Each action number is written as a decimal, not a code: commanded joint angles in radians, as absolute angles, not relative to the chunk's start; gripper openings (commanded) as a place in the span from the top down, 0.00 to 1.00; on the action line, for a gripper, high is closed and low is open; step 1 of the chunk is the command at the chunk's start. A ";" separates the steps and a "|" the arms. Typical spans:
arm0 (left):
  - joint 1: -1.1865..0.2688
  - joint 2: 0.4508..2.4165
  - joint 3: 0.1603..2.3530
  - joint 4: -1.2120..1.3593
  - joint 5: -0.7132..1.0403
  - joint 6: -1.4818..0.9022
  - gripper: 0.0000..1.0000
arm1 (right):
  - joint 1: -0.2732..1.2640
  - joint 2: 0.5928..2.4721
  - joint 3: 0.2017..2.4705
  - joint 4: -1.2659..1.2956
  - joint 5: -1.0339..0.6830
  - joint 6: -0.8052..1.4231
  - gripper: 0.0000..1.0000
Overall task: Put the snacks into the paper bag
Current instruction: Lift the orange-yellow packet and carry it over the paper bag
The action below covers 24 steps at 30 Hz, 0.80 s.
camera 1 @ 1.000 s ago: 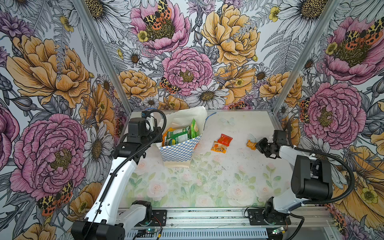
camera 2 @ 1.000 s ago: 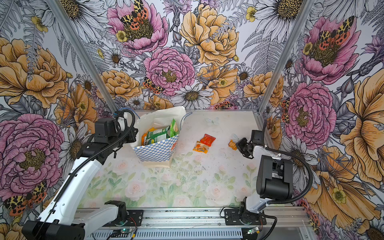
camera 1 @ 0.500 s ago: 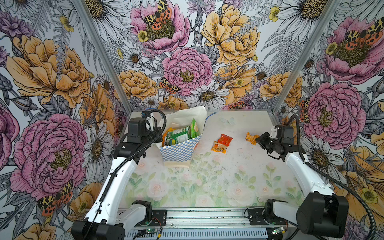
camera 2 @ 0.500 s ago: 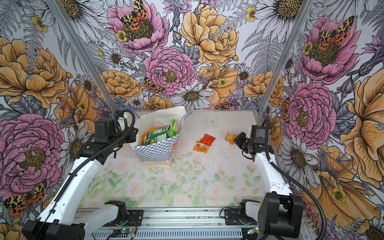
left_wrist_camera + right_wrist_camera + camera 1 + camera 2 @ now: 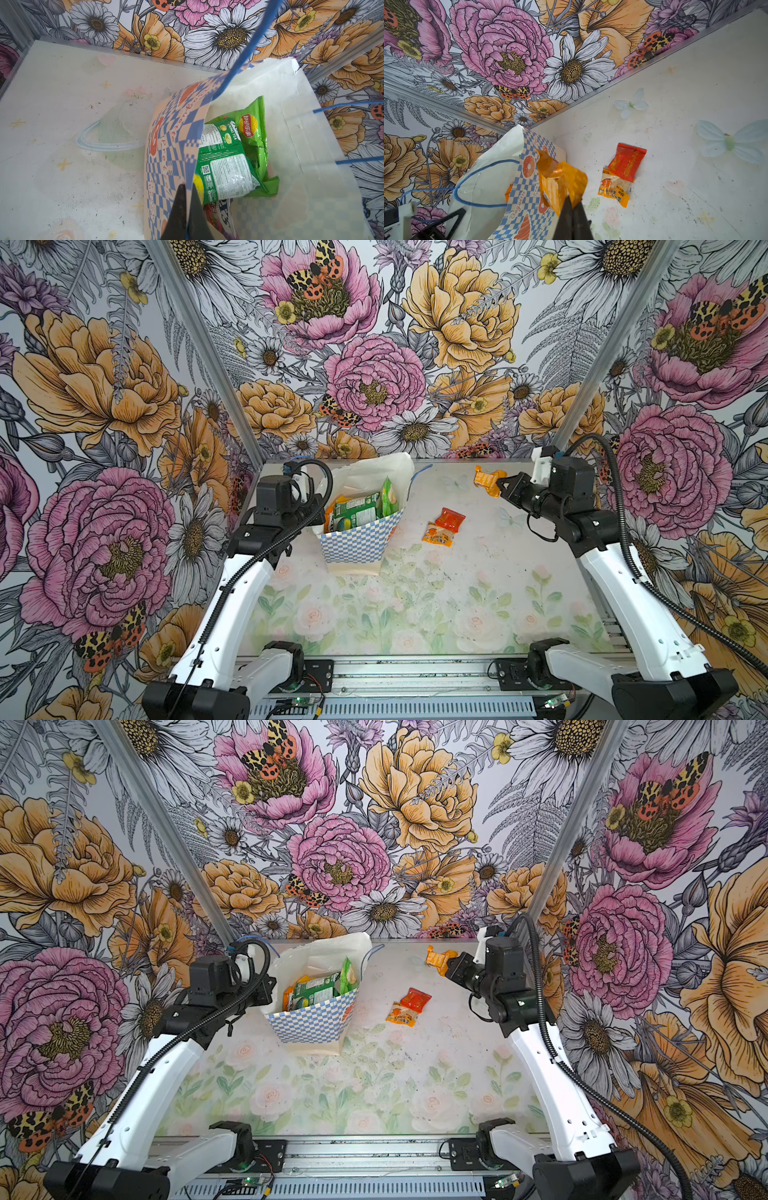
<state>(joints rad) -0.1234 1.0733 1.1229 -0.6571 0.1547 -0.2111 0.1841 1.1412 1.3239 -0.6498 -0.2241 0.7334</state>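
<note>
Now left gripper (image 5: 185, 188) still pinches the blue-checkered wall of the cream paper bag (image 5: 357, 543), green crinkly packets (image 5: 358, 512) inside. Mid-table, small red sachet (image 5: 450, 519) and orange-white sachet (image 5: 436, 534) sit unmoved on the floral table (image 5: 415, 605). Then right gripper (image 5: 498, 485), clenched on a small orange plastic sachet (image 5: 483, 479), has lifted it off the table, bagward.

The paper bag (image 5: 357, 539) is looking matt. The snacks (image 5: 226, 166) inside are shining like crinkly plastic. The orange packet (image 5: 560, 182) is gleaming too. The tabletop (image 5: 415, 614) is looking smooth but speckled.
</note>
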 commanded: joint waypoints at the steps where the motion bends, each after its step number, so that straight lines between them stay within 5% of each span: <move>1: -0.127 1.043 1.134 -0.577 0.176 -0.218 1.00 | 0.238 1.165 1.404 -0.685 -0.157 0.703 1.00; 15: -0.127 1.045 1.135 -0.578 0.173 -0.216 1.00 | 0.681 1.418 1.820 -0.733 0.031 0.556 1.00; 24: -0.127 1.044 1.134 -0.577 0.175 -0.215 1.00 | 0.788 1.604 1.984 -0.765 0.038 0.507 1.00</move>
<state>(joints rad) -0.1242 1.0729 1.1229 -0.6571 0.1547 -0.2111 0.7803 1.5841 1.9350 -0.7490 0.0113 0.5392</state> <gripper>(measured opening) 0.051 0.046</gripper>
